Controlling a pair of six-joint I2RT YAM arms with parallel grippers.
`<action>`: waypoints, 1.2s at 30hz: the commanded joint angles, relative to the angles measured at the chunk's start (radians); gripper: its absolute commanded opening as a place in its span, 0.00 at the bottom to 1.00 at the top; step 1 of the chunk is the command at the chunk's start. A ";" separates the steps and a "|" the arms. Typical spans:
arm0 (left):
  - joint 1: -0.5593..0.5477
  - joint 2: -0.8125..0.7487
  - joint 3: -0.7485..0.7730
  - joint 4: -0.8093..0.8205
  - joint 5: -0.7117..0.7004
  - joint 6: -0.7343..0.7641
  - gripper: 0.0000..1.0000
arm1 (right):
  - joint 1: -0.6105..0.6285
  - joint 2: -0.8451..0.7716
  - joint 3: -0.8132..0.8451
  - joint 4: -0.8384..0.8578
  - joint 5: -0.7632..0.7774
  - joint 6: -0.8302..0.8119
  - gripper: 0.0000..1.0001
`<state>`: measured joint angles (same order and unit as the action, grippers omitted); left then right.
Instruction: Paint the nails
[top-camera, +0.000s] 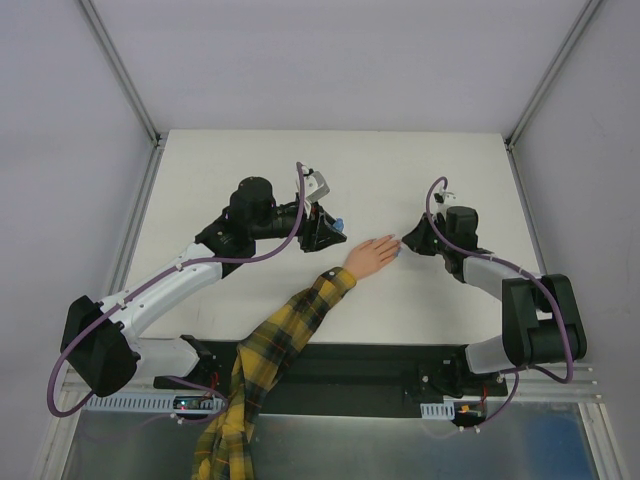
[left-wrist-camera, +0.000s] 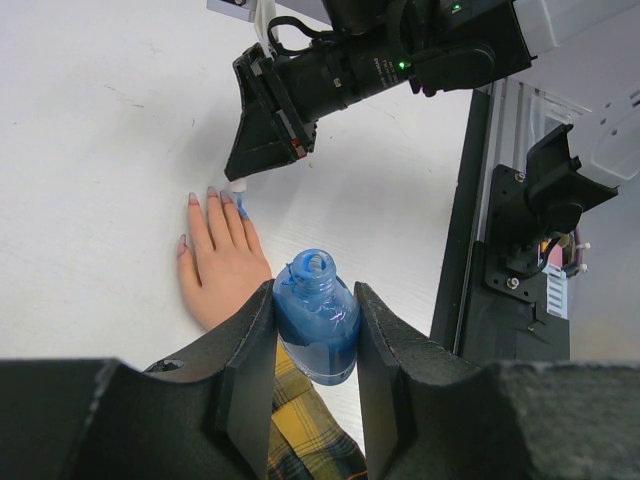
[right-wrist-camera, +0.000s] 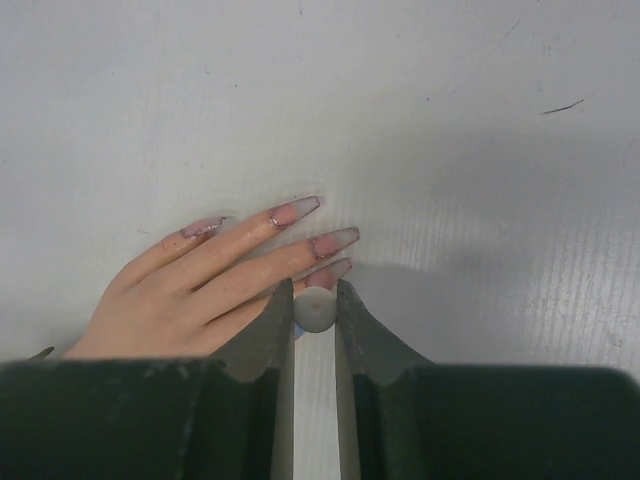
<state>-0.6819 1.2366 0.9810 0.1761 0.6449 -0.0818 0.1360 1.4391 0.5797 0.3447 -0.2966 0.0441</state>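
Grip of left fingers on blue bottle, of right fingers on white cap

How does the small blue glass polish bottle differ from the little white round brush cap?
The bottle is clamped in the left gripper; the cap is pinched in the right gripper. The bottle is wide, translucent blue, open-necked; the cap is tiny, opaque white. The cap is right at the nails; the bottle is off beside the hand. Both are held by a gripper.
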 joint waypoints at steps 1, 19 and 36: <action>-0.010 -0.016 -0.001 0.049 0.022 0.002 0.00 | -0.003 0.000 0.040 0.031 0.008 -0.003 0.00; -0.011 -0.011 0.001 0.049 0.025 0.001 0.00 | -0.003 0.000 0.048 0.013 0.033 0.003 0.01; -0.015 -0.009 0.002 0.046 0.021 0.007 0.00 | -0.004 -0.141 -0.049 0.040 -0.007 -0.007 0.00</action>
<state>-0.6819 1.2369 0.9810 0.1761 0.6453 -0.0818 0.1360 1.3365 0.5442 0.3408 -0.2764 0.0429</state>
